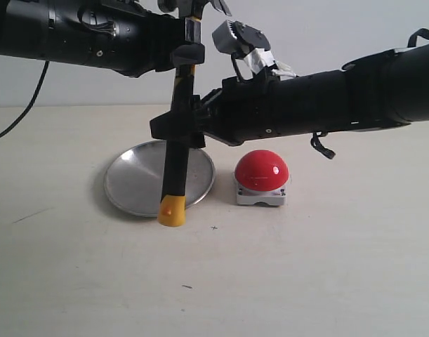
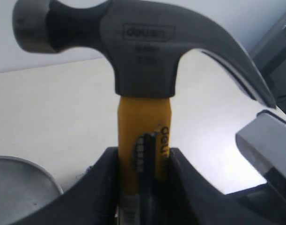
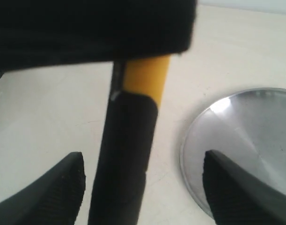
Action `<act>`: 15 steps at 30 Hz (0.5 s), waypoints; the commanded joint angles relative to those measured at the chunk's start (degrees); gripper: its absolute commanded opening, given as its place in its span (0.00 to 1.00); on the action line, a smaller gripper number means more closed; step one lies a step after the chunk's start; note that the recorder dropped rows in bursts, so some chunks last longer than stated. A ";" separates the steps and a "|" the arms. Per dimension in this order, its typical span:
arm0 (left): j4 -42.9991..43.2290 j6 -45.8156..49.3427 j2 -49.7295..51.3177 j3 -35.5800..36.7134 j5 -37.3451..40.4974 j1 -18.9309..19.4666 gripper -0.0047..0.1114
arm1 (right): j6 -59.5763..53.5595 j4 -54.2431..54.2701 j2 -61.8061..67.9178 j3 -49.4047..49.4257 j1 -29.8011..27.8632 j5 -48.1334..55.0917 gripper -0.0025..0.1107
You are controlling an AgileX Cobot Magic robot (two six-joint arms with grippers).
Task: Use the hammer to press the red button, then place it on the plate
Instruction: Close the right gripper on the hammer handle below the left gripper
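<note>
Evidently a hand-over stage. The hammer point(image 1: 175, 158) hung upright, head at 12 o'clock and yellow end at 6 o'clock, in front of the plate point(image 1: 130, 186) as the exterior view showed it. The left gripper point(image 1: 188, 55) had its jaws clenched on the yellow neck just below the steel head. The right gripper point(image 1: 177, 128) reached in from 3 o'clock and sat at mid-handle; its wrist view showed the jaws released, one on each side of the black handle and apart from it. The button point(image 1: 262, 170) stood on the surface point(image 1: 305, 281) just beside the plate, at the plate's 3 o'clock, with nothing touching it. Whether the yellow end touched the plate's rim or the surface could not be told. Progress, as judged: the hammer was up and gripped, and nothing in the pictures showed the button pressed. Left to do: settle which gripper carries the hammer, bring the head down on the red dome, then lay the hammer on the plate.
</note>
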 commanded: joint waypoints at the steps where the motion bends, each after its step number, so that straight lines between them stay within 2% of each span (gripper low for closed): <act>1: -1.15 -0.90 -1.26 -0.38 -1.14 0.13 0.04 | 0.93 0.07 0.54 -1.53 2.58 -3.37 0.59; 6: -1.15 -2.14 -1.26 -0.38 -1.39 0.13 0.04 | 2.93 0.07 0.54 -1.79 3.12 -6.74 0.54; 15: -1.15 -6.21 -1.13 0.00 -6.12 0.13 0.04 | 5.79 0.07 0.54 -1.79 3.12 -11.19 0.54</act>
